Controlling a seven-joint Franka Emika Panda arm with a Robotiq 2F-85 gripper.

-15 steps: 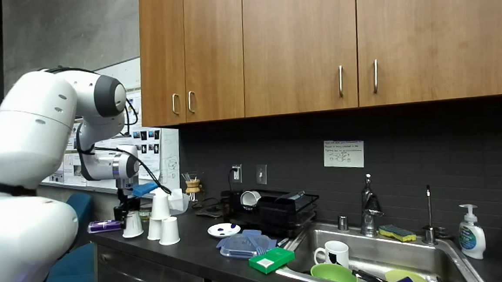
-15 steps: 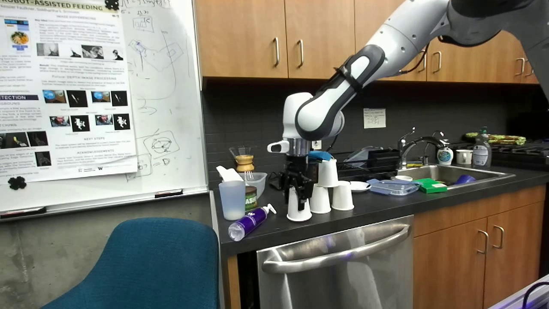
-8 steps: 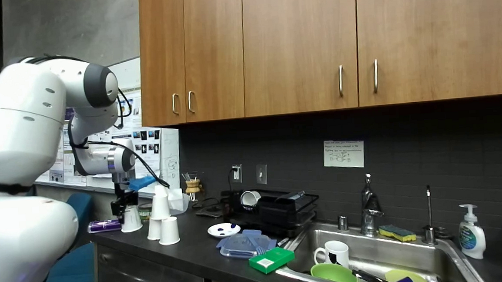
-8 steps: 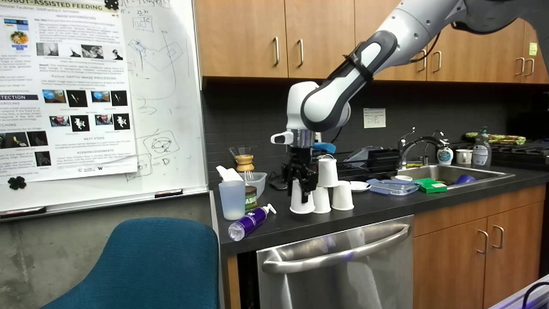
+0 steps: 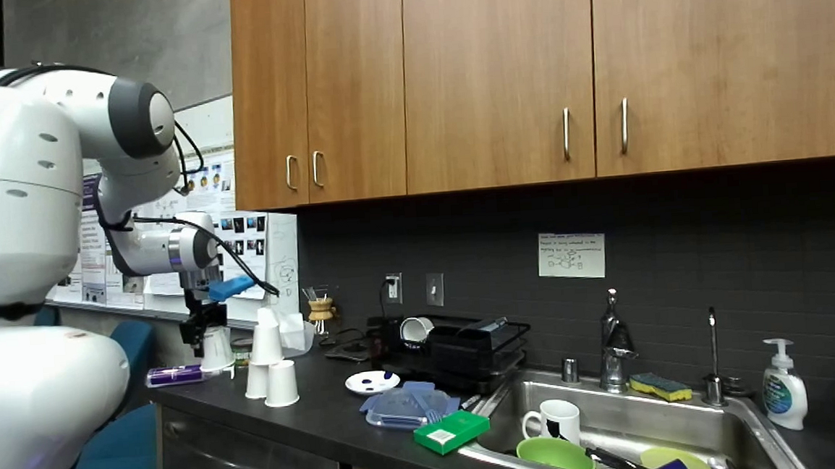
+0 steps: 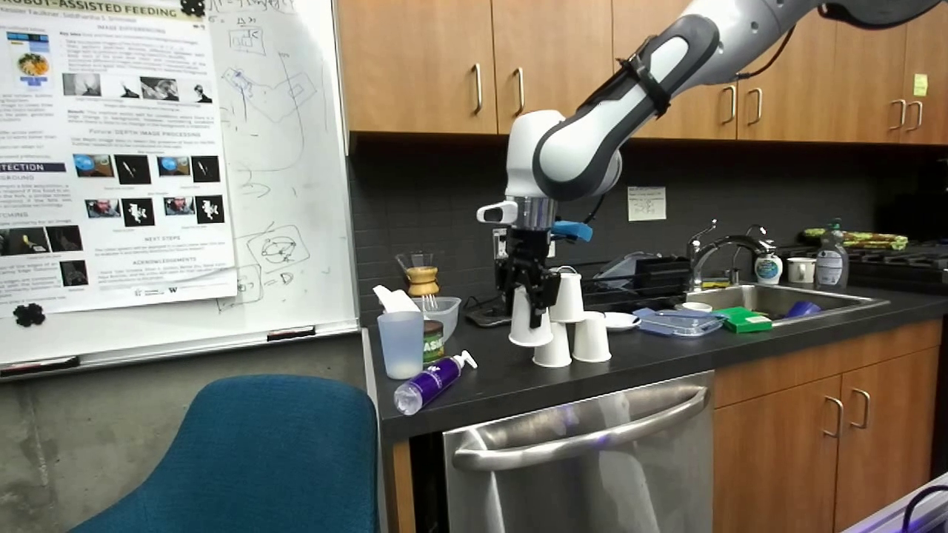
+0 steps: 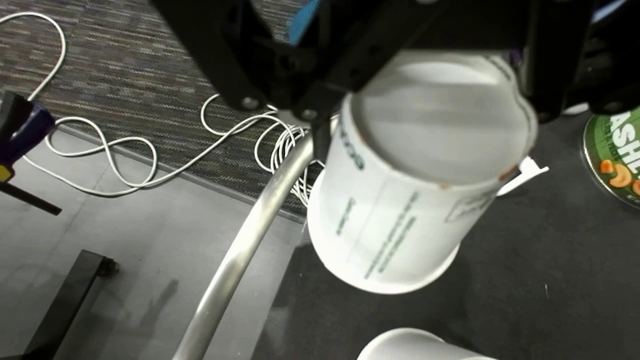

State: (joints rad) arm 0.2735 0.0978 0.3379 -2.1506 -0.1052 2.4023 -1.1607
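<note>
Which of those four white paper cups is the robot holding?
The cup nearest the purple bottle: it is clamped in the gripper, held clear of the counter. The other three cups form a pyramid, one atop two.

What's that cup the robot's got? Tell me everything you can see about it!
The cup is white, looks like paper, and has blurry dark printing and, on its base rim, brownish marks. It's upside down, wide mouth below, apparently lifted above the dark counter. The black gripper grips it from both sides.
</note>
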